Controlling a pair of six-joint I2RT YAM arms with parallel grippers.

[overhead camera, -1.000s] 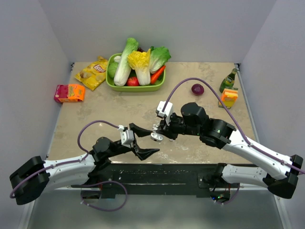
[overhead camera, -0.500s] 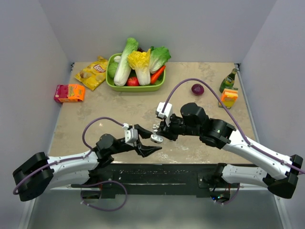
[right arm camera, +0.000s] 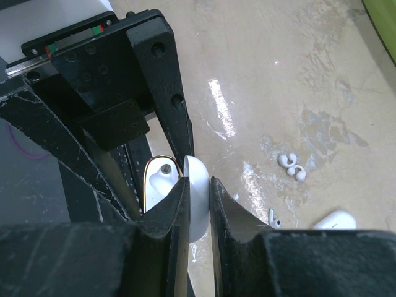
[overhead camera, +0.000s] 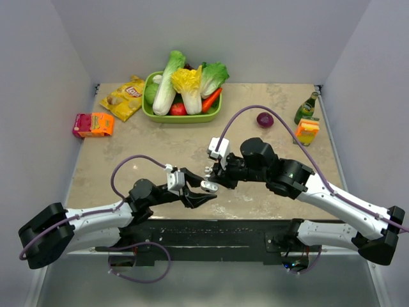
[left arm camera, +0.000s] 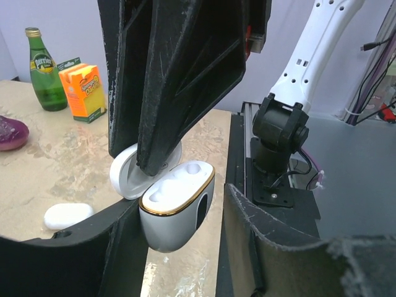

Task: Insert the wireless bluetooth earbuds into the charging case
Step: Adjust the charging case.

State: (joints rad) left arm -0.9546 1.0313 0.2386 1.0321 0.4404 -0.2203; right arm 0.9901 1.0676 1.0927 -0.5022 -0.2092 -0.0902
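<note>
The right gripper (right arm camera: 198, 187) hangs above the table (left arm camera: 55, 161) with its fingers pinched shut on the flipped-open lid (left arm camera: 124, 179) of the case (left arm camera: 170, 229). This holds the case in the air with its open mouth turned up toward the other arm, which looks like a way to keep the two wells reachable. The left gripper (left arm camera: 184, 205) sits with one finger on each side of the case body. Its jaws are apart, with a gap showing on one side, so it grips nothing, probably so it can steady the body. There is one case, with two wells, both empty. The earbuds (right arm camera: 291, 166) are two tiny white pieces touching each other on the table, well apart from the case. Near them lie one thin stemmed piece (right arm camera: 272, 218) and one bigger rounded white lump (right arm camera: 334, 219); I cannot tell what these are
</note>
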